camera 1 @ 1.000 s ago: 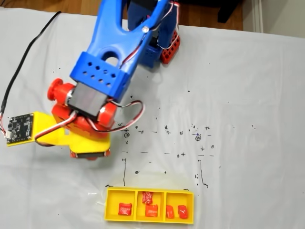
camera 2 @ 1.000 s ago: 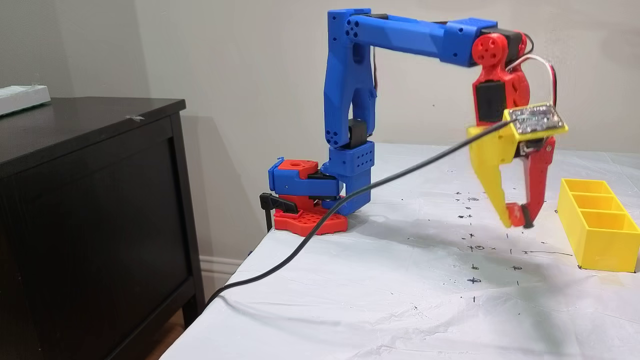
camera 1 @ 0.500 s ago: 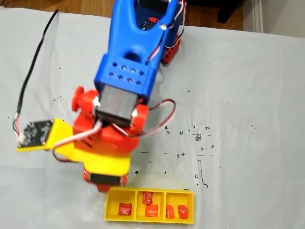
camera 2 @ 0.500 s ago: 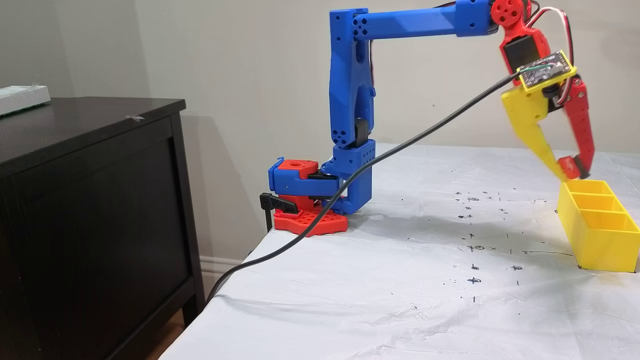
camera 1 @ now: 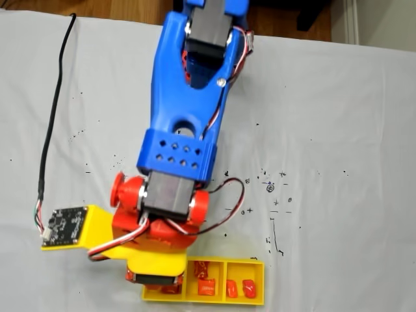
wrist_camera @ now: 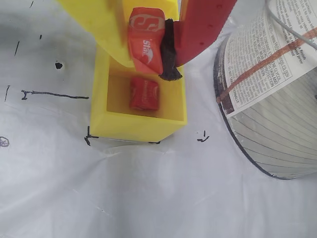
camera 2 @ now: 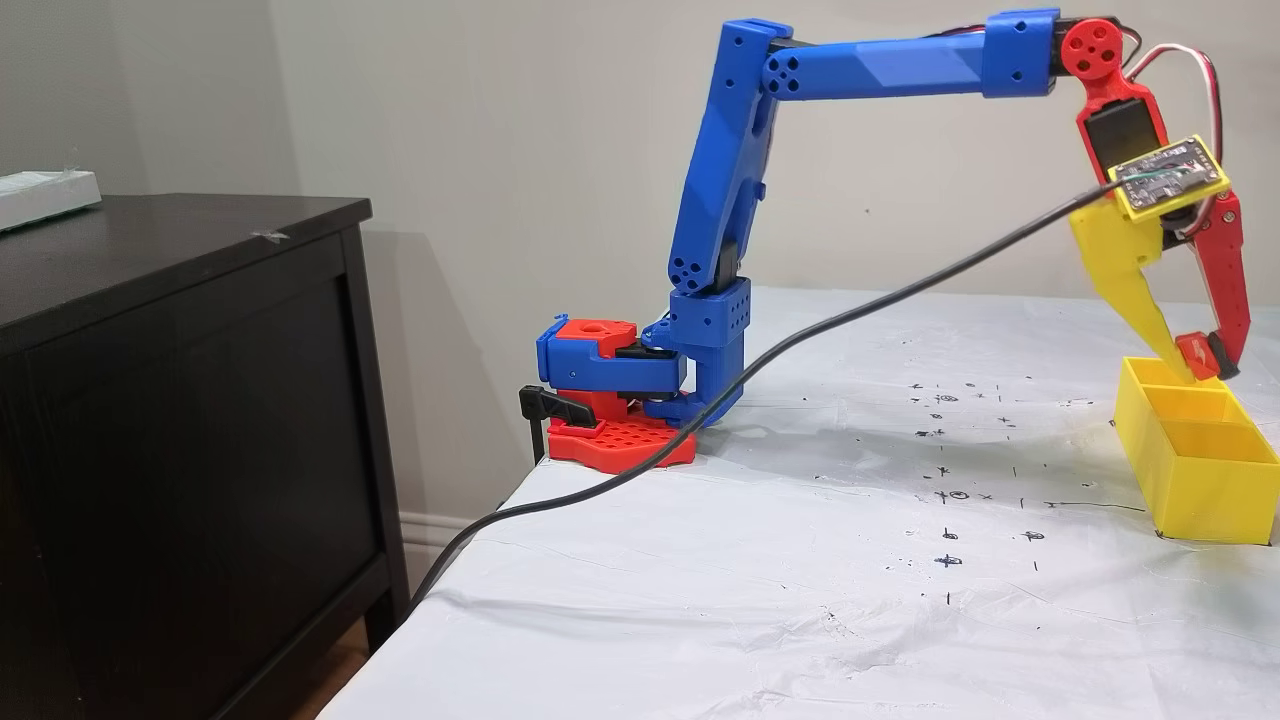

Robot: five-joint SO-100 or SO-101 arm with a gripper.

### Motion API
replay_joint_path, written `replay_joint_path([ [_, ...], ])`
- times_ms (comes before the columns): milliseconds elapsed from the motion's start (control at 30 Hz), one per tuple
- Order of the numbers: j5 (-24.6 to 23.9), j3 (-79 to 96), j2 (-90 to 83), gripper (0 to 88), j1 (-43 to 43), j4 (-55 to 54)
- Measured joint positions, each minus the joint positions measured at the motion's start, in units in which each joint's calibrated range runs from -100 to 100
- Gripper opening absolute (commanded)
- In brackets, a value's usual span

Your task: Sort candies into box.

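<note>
In the wrist view my gripper (wrist_camera: 148,64) is shut on a red candy (wrist_camera: 146,44) with white print, pinched between the yellow finger and the red finger's black pad. Directly below it lies an end compartment of the yellow box (wrist_camera: 138,130), with one reddish candy (wrist_camera: 144,93) inside. From the side, the gripper (camera 2: 1205,365) hangs just above the near end of the box (camera 2: 1195,480). From above, my wrist covers the left compartment of the box (camera 1: 257,263). The middle compartment holds a red candy (camera 1: 201,268) and an orange candy (camera 1: 207,286). The right compartment holds two candies (camera 1: 239,288).
A shiny can (wrist_camera: 267,99) wrapped in printed paper stands close to the right of the box in the wrist view. A black cable (camera 2: 760,365) runs from the yellow bracket with its circuit board (camera 1: 63,226) off the table. A dark cabinet (camera 2: 180,400) stands beside the table.
The arm has swung from over the pen marks out to the box with the candy held. The gripper rose, then came down over the end compartment.
</note>
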Motion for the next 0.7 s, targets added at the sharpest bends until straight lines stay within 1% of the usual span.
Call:
replay_joint_path([
  [433, 0.0, 2.7, 0.7, 0.2, -0.2, -4.3],
  [700, 0.9, 2.8, 2.0, 0.4, -0.9, -4.6],
])
